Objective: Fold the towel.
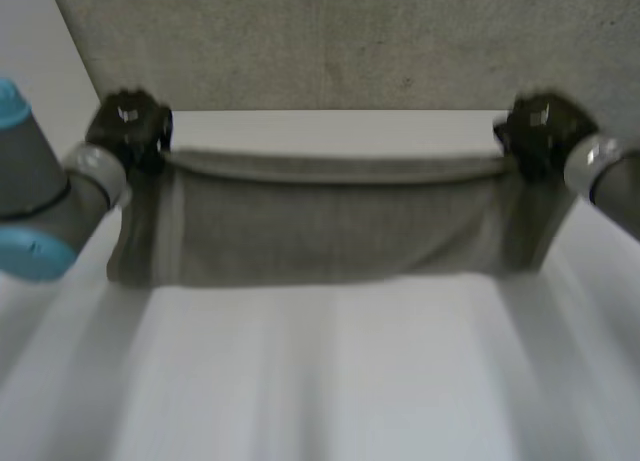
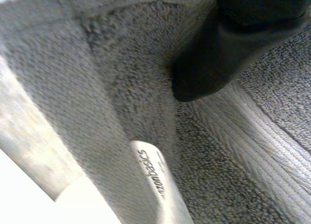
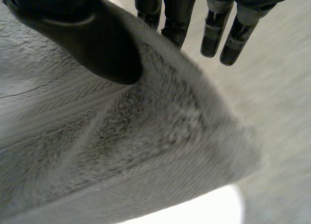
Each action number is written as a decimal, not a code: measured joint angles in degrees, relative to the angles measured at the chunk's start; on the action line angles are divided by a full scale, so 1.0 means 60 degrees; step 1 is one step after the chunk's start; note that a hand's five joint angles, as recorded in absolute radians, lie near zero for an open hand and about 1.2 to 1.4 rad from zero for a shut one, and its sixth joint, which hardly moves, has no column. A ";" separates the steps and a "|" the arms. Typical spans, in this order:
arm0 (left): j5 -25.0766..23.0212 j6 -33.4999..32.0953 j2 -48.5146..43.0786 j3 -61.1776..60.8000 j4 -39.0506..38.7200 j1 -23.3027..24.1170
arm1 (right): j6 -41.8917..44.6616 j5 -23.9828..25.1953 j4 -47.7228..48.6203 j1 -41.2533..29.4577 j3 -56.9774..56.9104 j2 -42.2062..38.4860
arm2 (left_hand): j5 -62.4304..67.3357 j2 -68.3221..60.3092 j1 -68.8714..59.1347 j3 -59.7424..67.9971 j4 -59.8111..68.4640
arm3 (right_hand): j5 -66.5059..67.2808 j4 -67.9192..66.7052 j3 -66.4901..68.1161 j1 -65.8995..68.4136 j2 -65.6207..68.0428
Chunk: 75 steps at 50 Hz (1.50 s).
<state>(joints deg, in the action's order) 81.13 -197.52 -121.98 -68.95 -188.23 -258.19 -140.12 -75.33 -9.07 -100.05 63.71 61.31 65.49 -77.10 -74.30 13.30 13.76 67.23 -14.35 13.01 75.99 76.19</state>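
Note:
A grey towel [image 1: 330,221] hangs stretched between my two hands above the white table [image 1: 330,381], its lower edge sagging toward the surface. My left hand [image 1: 128,126] is shut on the towel's upper left corner; in the left wrist view the thumb [image 2: 218,54] presses into the terry cloth [image 2: 121,88], with a white label [image 2: 155,180] hanging below. My right hand [image 1: 540,131] is shut on the upper right corner; in the right wrist view its thumb [image 3: 97,44] pinches the cloth [image 3: 146,151] against the fingers [image 3: 177,20] behind it.
A grey speckled panel [image 1: 340,41] rises behind the table's far edge. The left arm [image 1: 40,201] and right arm [image 1: 610,176] flank the towel. White tabletop stretches in front of the towel.

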 measured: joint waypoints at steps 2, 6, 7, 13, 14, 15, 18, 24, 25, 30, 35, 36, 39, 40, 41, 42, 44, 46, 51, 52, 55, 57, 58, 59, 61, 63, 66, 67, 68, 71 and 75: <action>0.0290 0.0078 -0.0299 0.1138 0.0100 0.0060 | -0.0521 -0.0094 0.0642 -0.0139 -0.0828 -0.0158 | 0.0000 -0.0002 -0.0002 0.0000 0.0000 | 0.0000 0.0000 0.0000 0.0002 0.0000; 0.0933 0.0437 -0.0510 0.3298 0.0126 0.0184 | -0.1682 -0.0366 0.1772 -0.0301 -0.2540 -0.0230 | 0.0000 -0.0002 -0.0002 0.0000 0.0000 | 0.0000 0.0000 0.0000 0.0002 0.0001; 0.1089 0.0592 -0.0454 0.3841 0.0082 0.0207 | -0.2014 -0.0440 0.2012 -0.0324 -0.2996 -0.0198 | 0.0000 -0.0002 -0.0002 0.0000 0.0000 | 0.0000 0.0000 0.0000 0.0002 0.0000; 0.1410 0.1199 0.0218 0.5110 -0.0346 0.0226 | -0.2970 -0.0459 0.2496 -0.0337 -0.3957 0.0150 | 0.0000 -0.0017 -0.0002 0.0000 0.0000 | 0.0046 0.0000 0.0000 0.0002 0.0002; 0.1390 0.1247 0.0344 0.5069 -0.0435 0.0222 | -0.3019 -0.0391 0.2505 -0.0332 -0.3847 0.0239 | 0.0001 -0.0025 -0.0002 0.0000 0.0000 | 0.0063 0.0000 0.0000 0.0002 0.0002; 0.1366 0.1268 0.0415 0.5011 -0.0485 0.0219 | -0.3040 -0.0340 0.2506 -0.0328 -0.3734 0.0302 | 0.0013 -0.0031 -0.0002 0.0000 0.0000 | 0.0075 0.0000 0.0000 0.0002 0.0003; 0.1145 0.1310 0.0681 0.4395 -0.0717 0.0191 | -0.3055 -0.0075 0.2519 -0.0313 -0.2926 0.0609 | 0.0143 -0.0047 -0.0002 0.0000 0.0000 | 0.0082 0.0000 0.0000 0.0002 0.0005; 0.0463 0.1266 0.0953 0.1988 -0.1585 0.0101 | -0.2969 0.0444 0.2848 -0.0287 -0.0706 0.1204 | 0.0156 -0.0048 -0.0002 0.0000 0.0000 | 0.0082 0.0000 0.0000 0.0002 0.0045; 0.0407 0.1261 0.0960 0.1721 -0.1703 0.0095 | -0.2963 0.0476 0.2891 -0.0284 -0.0537 0.1237 | 0.0156 -0.0048 -0.0002 0.0000 0.0000 | 0.0082 0.0000 0.0000 0.0002 0.0045; 0.0094 0.1200 0.0864 -0.0494 -0.2739 0.0076 | -0.2906 0.0832 0.3401 -0.0146 0.1213 0.1434 | 0.0156 -0.0048 -0.0002 0.0000 0.0000 | 0.0082 0.0000 0.0000 0.0002 0.0045; 0.0030 0.0992 0.0500 -0.1929 -0.3372 0.0078 | -0.2840 0.1224 0.3752 0.0065 0.2591 0.1317 | 0.0157 -0.0048 -0.0002 0.0000 0.0000 | 0.0082 0.0000 0.0000 0.0002 0.0046; 0.0030 0.0869 0.0375 -0.2228 -0.3477 0.0079 | -0.2798 0.1321 0.3809 0.0103 0.2895 0.1236 | 0.0156 -0.0048 -0.0002 0.0000 0.0000 | 0.0082 0.0000 0.0000 0.0002 0.0046; 0.0027 0.0527 0.0124 -0.2791 -0.3629 0.0084 | -0.2603 0.1522 0.3916 0.0171 0.3565 0.0993 | 0.0157 -0.0048 -0.0002 0.0000 0.0000 | 0.0082 0.0000 0.0000 0.0002 0.0046; 0.0024 0.0345 0.0040 -0.3021 -0.3667 0.0087 | -0.2455 0.1586 0.3933 0.0206 0.3839 0.0889 | 0.0157 -0.0048 -0.0002 0.0000 0.0000 | 0.0082 0.0000 0.0000 0.0002 0.0046; 0.0023 0.0179 -0.0016 -0.3214 -0.3682 0.0089 | -0.2294 0.1619 0.3940 0.0249 0.4071 0.0805 | 0.0157 -0.0048 -0.0002 0.0000 0.0000 | 0.0082 0.0000 0.0000 0.0002 0.0046; 0.0021 0.0029 -0.0037 -0.3395 -0.3690 0.0092 | -0.2128 0.1644 0.3932 0.0306 0.4272 0.0755 | 0.0157 -0.0048 -0.0002 0.0000 0.0000 | 0.0082 0.0000 0.0000 0.0002 0.0046; 0.0017 -0.0233 0.0021 -0.3733 -0.3689 0.0096 | -0.1798 0.1659 0.3878 0.0464 0.4612 0.0746 | 0.0156 -0.0048 -0.0002 0.0000 0.0000 | 0.0082 0.0000 0.0000 0.0002 0.0046; 0.0002 -0.0432 0.0156 -0.4039 -0.3682 0.0097 | -0.1529 0.1662 0.3784 0.0621 0.4871 0.0825 | 0.0157 -0.0048 -0.0002 0.0000 0.0000 | 0.0082 0.0000 0.0000 0.0002 0.0046; -0.0171 -0.0723 0.0735 -0.4726 -0.3668 0.0084 | -0.0981 0.1671 0.3130 0.1040 0.5498 0.1502 | 0.0157 -0.0048 -0.0002 0.0000 0.0000 | 0.0082 0.0000 0.0000 0.0002 0.0046; -0.0225 -0.0743 0.0844 -0.4824 -0.3665 0.0067 | -0.0941 0.1681 0.2964 0.1107 0.5585 0.1664 | 0.0157 -0.0048 -0.0002 0.0000 0.0000 | 0.0082 0.0000 0.0000 0.0002 0.0046; -0.0346 -0.0764 0.1032 -0.4975 -0.3658 -0.0004 | -0.0912 0.1706 0.2574 0.1254 0.5759 0.2007 | 0.0153 -0.0044 0.0002 0.0000 0.0000 | 0.0082 0.0000 0.0000 0.0002 0.0046; -0.0394 -0.0764 0.1066 -0.5009 -0.3653 -0.0057 | -0.0923 0.1717 0.2419 0.1317 0.5817 0.2135 | 0.0038 0.0198 0.0024 0.0000 0.0000 | 0.0082 0.0000 0.0000 0.0002 0.0046; -0.0415 -0.0762 0.1060 -0.5011 -0.3651 -0.0089 | -0.0934 0.1722 0.2341 0.1345 0.5845 0.2186 | -0.0065 0.0393 0.0030 0.0000 0.0000 | 0.0082 0.0000 0.0000 0.0002 0.0046; -0.0432 -0.0761 0.1024 -0.4998 -0.3647 -0.0124 | -0.0948 0.1724 0.2271 0.1368 0.5867 0.2218 | -0.0216 0.0587 0.0036 0.0000 0.0000 | 0.0082 0.0000 0.0000 0.0002 0.0046; -0.0442 -0.0759 0.0916 -0.4966 -0.3640 -0.0163 | -0.0968 0.1725 0.2212 0.1380 0.5885 0.2215 | -0.0513 0.0889 0.0201 0.0000 0.0000 | 0.0082 0.0000 0.0000 0.0002 0.0046; -0.0443 -0.0760 0.0721 -0.4914 -0.3635 -0.0197 | -0.0989 0.1724 0.2175 0.1377 0.5898 0.2151 | -0.0871 0.1198 0.0610 0.0000 0.0000 | 0.0082 0.0000 0.0000 0.0002 0.0046; -0.0439 -0.0777 0.0485 -0.4865 -0.3630 -0.0215 | -0.1004 0.1716 0.2166 0.1363 0.5912 0.1979 | -0.1170 0.1494 0.1016 0.0000 0.0000 | 0.0053 0.0000 0.0000 -0.0005 0.0037; -0.0436 -0.0794 0.0399 -0.4850 -0.3630 -0.0218 | -0.1007 0.1711 0.2168 0.1357 0.5916 0.1900 | -0.1277 0.1607 0.1143 0.0000 0.0000 | -0.0394 0.0000 0.0000 -0.0347 -0.0312; -0.0435 -0.0805 0.0366 -0.4844 -0.3630 -0.0219 | -0.1008 0.1709 0.2169 0.1353 0.5918 0.1859 | -0.1373 0.1720 0.1254 0.0000 0.0000 | -0.0610 0.0000 0.0000 -0.0472 -0.0507; -0.0427 -0.0934 0.0201 -0.4845 -0.3622 -0.0218 | -0.1035 0.1696 0.2184 0.1333 0.5927 0.1656 | -0.3118 0.3452 0.2970 0.0000 0.0000 | -0.2126 0.0000 0.0000 -0.1946 -0.1997; -0.0419 -0.1149 0.0142 -0.4888 -0.3613 -0.0214 | -0.1169 0.1696 0.2202 0.1331 0.5930 0.1561 | -0.4109 0.4278 0.3897 0.0000 0.0000 | -0.2383 0.0000 0.0000 -0.2181 -0.2099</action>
<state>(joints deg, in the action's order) 78.61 -204.41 -121.13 -98.28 -209.91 -259.48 -147.13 -65.16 4.15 -92.07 99.29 70.67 40.83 -51.43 -50.92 13.30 13.76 52.93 -14.35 13.01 62.90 63.59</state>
